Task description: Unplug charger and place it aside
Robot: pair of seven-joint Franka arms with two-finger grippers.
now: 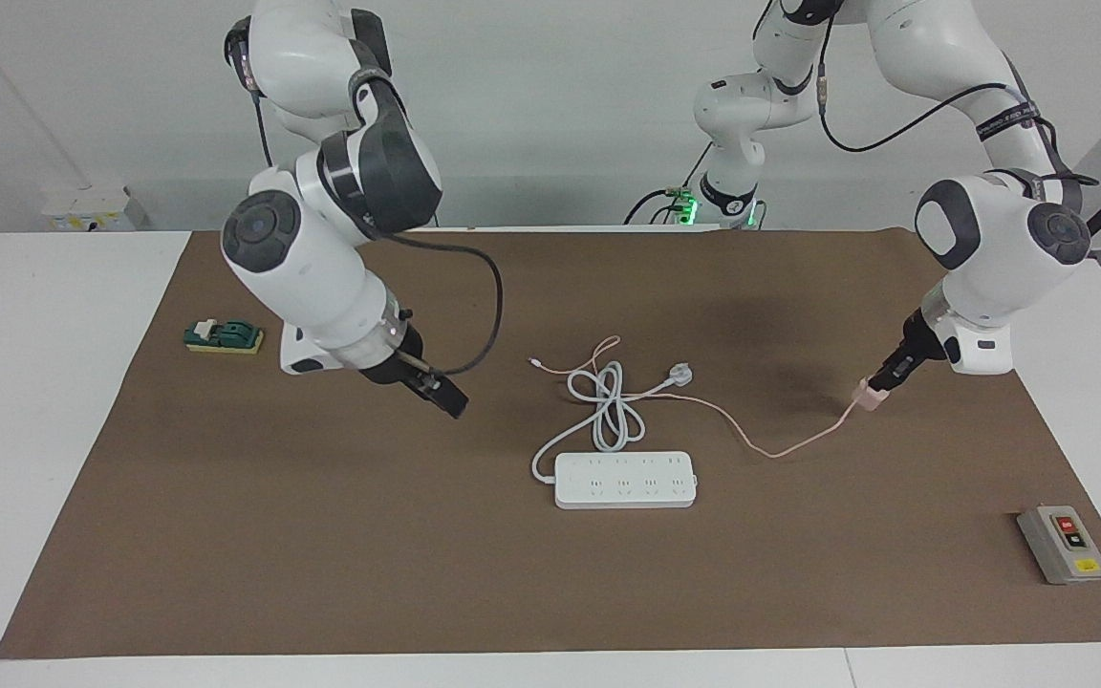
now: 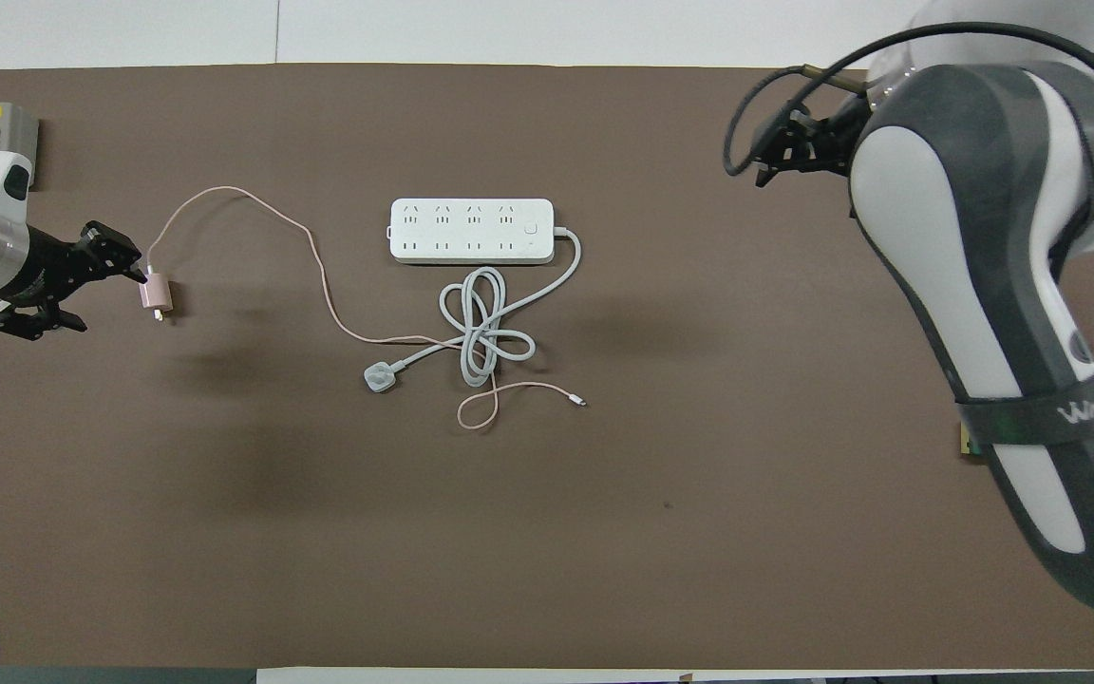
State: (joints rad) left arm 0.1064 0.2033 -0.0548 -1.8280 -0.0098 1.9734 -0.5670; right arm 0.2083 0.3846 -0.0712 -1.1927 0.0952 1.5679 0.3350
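The pale pink charger [image 1: 871, 394] is in the air just over the brown mat toward the left arm's end of the table, unplugged; it also shows in the overhead view [image 2: 156, 293]. Its thin pink cable [image 2: 319, 275] trails across the white cord coil [image 2: 482, 328]. My left gripper [image 1: 890, 377] is open just beside the charger, one fingertip [image 2: 134, 271] at its edge. The white power strip [image 1: 625, 480] lies mid-mat with all its sockets empty. My right gripper [image 1: 450, 401] is open and empty, in the air over the mat toward the right arm's end.
A white plug [image 1: 680, 373] on the strip's thick cord lies nearer to the robots than the strip. A grey switch box [image 1: 1062, 543] sits at the left arm's end. A green block [image 1: 223, 335] sits at the right arm's end.
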